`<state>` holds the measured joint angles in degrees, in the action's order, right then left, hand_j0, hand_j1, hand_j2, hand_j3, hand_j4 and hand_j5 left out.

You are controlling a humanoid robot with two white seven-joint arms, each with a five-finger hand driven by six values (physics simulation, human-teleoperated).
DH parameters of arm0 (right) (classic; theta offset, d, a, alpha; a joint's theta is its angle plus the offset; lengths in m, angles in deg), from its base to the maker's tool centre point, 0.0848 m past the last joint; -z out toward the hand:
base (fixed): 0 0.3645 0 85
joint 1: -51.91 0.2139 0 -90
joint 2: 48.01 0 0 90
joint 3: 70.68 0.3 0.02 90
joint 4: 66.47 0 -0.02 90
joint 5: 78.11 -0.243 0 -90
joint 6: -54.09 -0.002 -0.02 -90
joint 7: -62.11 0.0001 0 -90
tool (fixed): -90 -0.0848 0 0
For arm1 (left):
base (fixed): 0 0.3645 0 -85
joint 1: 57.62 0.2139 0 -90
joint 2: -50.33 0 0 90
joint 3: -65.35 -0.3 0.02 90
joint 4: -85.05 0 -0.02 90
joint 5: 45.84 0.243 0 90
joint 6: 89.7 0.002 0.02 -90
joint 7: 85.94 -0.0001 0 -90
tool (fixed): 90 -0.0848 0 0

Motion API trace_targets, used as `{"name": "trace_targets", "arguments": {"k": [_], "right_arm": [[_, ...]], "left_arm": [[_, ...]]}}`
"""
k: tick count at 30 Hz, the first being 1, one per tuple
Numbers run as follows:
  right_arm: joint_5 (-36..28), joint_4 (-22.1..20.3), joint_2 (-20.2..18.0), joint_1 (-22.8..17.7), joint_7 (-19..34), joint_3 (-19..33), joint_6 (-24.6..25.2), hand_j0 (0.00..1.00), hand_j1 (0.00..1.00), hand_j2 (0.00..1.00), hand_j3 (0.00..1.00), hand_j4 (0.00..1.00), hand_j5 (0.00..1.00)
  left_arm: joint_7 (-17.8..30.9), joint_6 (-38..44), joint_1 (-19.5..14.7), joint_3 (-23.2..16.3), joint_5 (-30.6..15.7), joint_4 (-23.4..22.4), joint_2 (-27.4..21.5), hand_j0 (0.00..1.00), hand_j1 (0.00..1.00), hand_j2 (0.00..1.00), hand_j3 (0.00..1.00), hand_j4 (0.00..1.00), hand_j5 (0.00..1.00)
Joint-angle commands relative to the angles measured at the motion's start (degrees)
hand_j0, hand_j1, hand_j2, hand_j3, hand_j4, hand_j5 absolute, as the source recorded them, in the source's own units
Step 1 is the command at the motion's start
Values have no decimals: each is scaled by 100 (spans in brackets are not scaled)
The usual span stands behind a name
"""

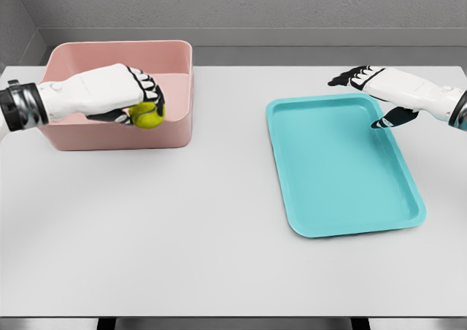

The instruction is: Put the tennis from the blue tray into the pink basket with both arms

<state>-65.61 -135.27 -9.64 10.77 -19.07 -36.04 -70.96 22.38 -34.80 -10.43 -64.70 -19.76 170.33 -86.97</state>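
A yellow-green tennis ball [148, 115] is held in my left hand [139, 100], whose fingers curl around it. The hand hovers over the front right part of the pink basket [179, 67] at the table's back left. The blue tray [343, 169] lies on the right side of the table with nothing in it. My right hand [376, 96] hangs over the tray's far right corner with its fingers spread and holding nothing.
The white table [182, 228] carries only the basket and the tray. A grey wall runs behind the table's back edge.
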Motion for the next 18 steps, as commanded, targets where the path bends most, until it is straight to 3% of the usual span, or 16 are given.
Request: {"name": "trace_targets", "arguments": {"k": [1, 10, 18], "right_arm": [[-37, -1, -5, 0, -3, 8, 5, 100, 100, 100, 100, 100, 100], [-37, -1, -5, 0, -3, 8, 5, 100, 100, 100, 100, 100, 100], [-37, -1, -5, 0, -3, 8, 5, 100, 100, 100, 100, 100, 100]], "left_arm": [[-4, 10, 0, 68, -33, -73, -7, 52, 52, 52, 52, 52, 52], [-4, 10, -18, 156, 2, -284, 46, 52, 52, 52, 52, 52, 52], [5, 10, -176, 191, 29, -873, 257, 52, 52, 52, 52, 52, 52]]}}
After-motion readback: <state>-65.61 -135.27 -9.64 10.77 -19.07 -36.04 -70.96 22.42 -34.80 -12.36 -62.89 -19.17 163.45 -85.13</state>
